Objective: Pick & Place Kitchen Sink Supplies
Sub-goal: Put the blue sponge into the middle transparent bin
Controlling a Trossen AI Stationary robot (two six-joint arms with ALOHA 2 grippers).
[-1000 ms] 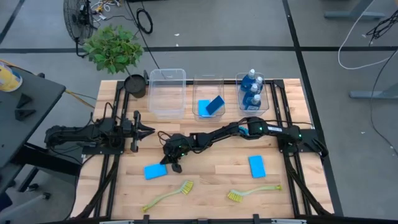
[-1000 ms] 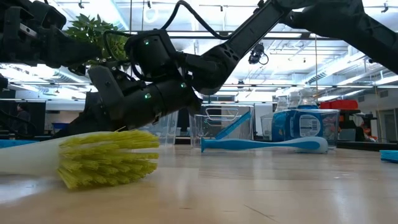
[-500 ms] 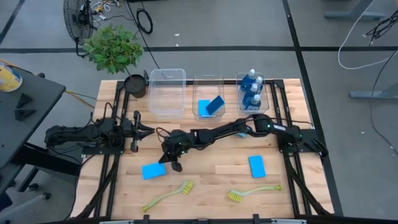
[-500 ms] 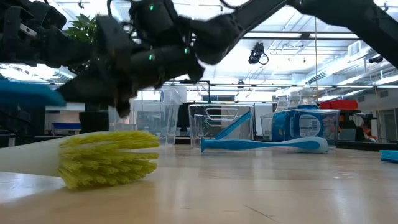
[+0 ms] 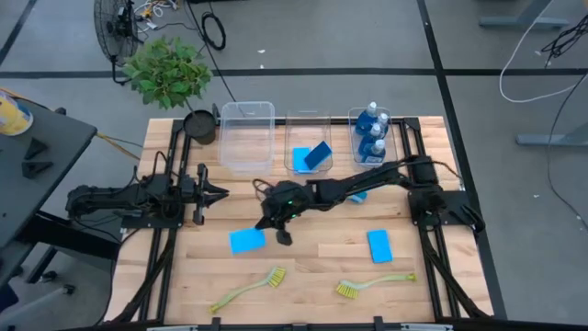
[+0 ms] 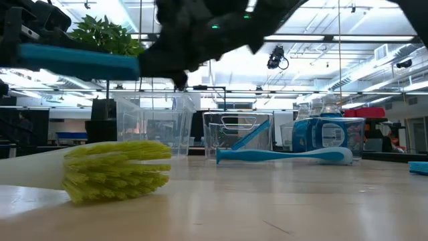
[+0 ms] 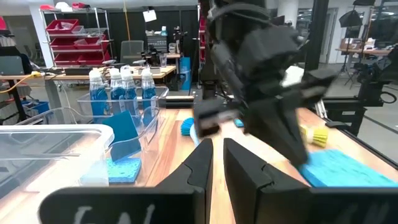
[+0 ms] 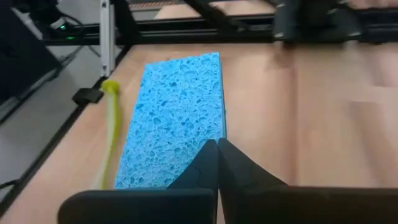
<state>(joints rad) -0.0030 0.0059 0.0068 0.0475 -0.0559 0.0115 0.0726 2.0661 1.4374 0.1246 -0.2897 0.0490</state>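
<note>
A flat blue sponge [image 5: 246, 241] hangs above the table's middle left, with my right gripper [image 5: 277, 232] shut on it. The low view shows this sponge [image 6: 77, 63] well above the table top. Another sponge [image 5: 379, 245] lies flat at the right. Two yellow-green brushes [image 5: 248, 288] [image 5: 372, 285] lie near the front edge. A blue brush [image 6: 281, 155] lies behind, partly under my right arm. My left gripper [image 5: 213, 193] waits slightly open at the table's left, touching nothing. My right gripper pinches the sponge's short end [image 8: 202, 140] nearest the table's right, between its two fingers. The fingers slant down from the table's right and lie along the sponge. The sponge is lifted clear and sticks out nearly level beyond the fingertips, toward the table's left.
Three clear bins stand along the far edge: one with nothing in it [image 5: 248, 138], one with two sponges [image 5: 309, 156], one with blue bottles [image 5: 372, 136]. A potted plant [image 5: 170, 69] stands at the far left corner. Bare wood lies between the brushes and the bins.
My right gripper has risen and drawn back toward the table's right, staying shut. The sponge, which lay flat on the table, has been lifted clear and carried along, staying nearly level.
</note>
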